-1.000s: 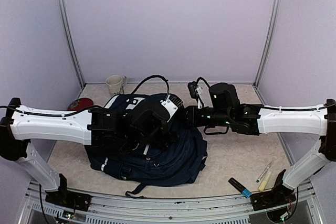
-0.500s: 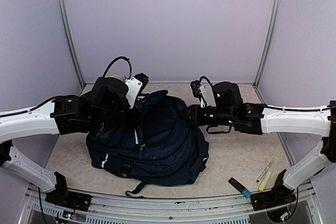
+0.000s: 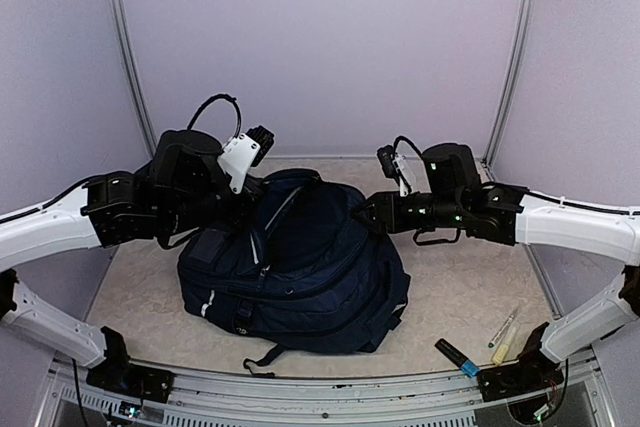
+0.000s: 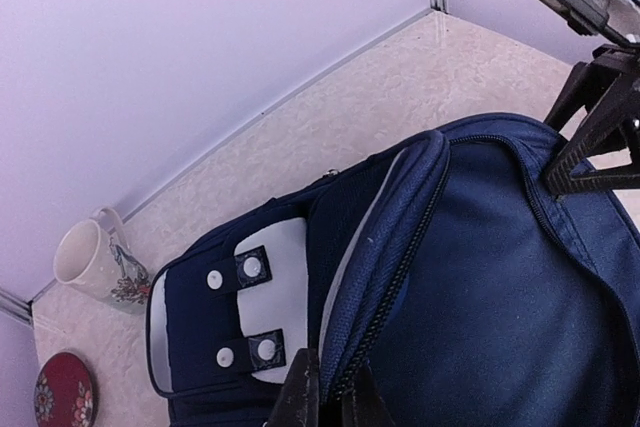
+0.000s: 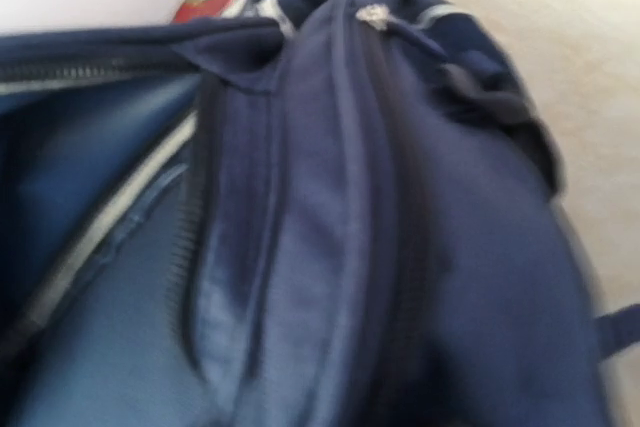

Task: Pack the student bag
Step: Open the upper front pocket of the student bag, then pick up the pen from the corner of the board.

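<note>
Student bag held up by its rim, left arm only.
We note the left gripper pinched on one rim and the right gripper letting go opposite, presumably spreading the opening for loading.

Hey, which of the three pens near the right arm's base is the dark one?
The black marker with a blue tip, lying nearest the student bag; the thin white pen and yellowish pen are pale.

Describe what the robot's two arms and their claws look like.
Both arms have long smooth white shells, the left arm and the right arm alike, ending in bulky black wrists. A black cable loops above the left wrist; small green lights dot the right one. The left claw and right claw are thin and black.
</note>
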